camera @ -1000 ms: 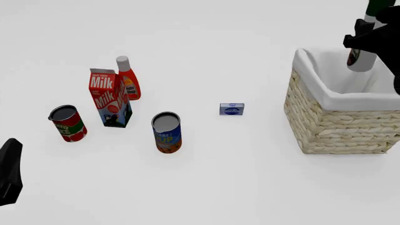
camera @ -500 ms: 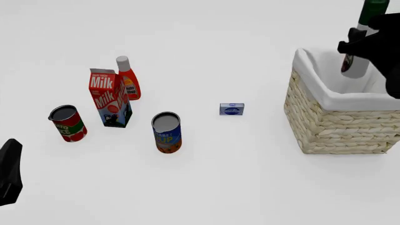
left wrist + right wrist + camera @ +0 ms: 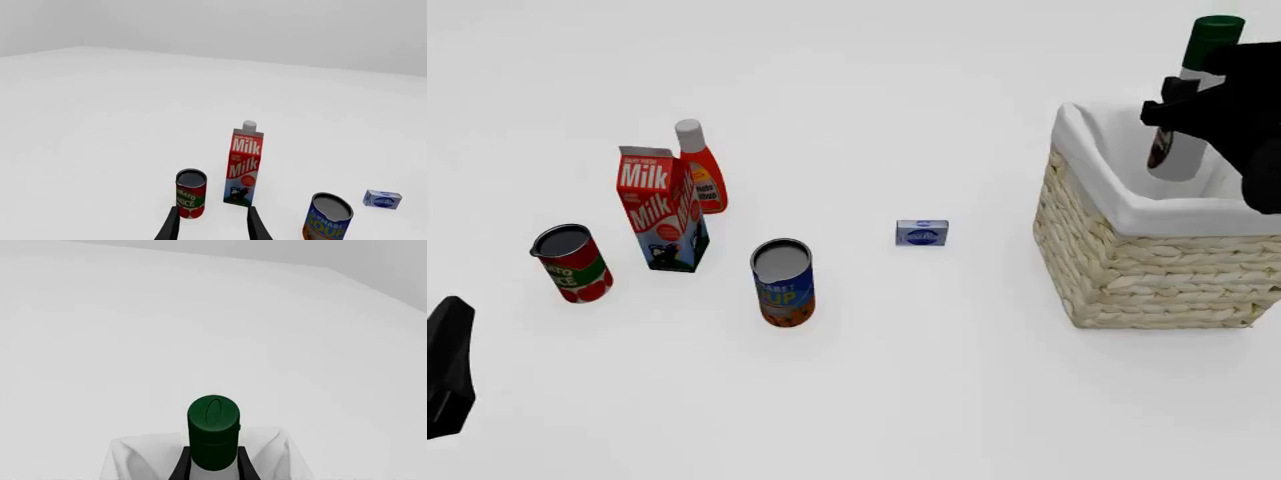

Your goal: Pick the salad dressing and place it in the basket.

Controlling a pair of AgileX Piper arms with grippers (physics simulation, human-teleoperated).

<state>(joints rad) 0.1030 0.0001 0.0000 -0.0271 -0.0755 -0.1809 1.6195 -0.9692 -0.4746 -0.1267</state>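
1. At the upper right of the front view, the right pincer [image 3: 1185,98] pinches the tall white salad dressing bottle with a dark green cap [image 3: 1185,110] around its neck and upper body.
2. The bottle is tilted slightly, cap uppermost, with its lower end inside the opening of the large square woven wicker basket with a white cloth lining [image 3: 1154,262], which stands at the right of the frame.
3. In the right wrist view the green cap [image 3: 213,432] sits between the two dark fingers [image 3: 183,465], with the white lining behind it.
4. The left pincer [image 3: 212,227] is spread and holds nothing; in the front view only a dark part of that arm shows at the lower left edge.
5. On the white desk [image 3: 961,380], at the left, stand a red milk carton [image 3: 663,208], an orange-red bottle with a white cap [image 3: 701,166] just behind it, a red tomato sauce can [image 3: 573,263] and a blue-and-orange soup can [image 3: 783,283].
6. A small blue box [image 3: 922,232] lies near the centre.
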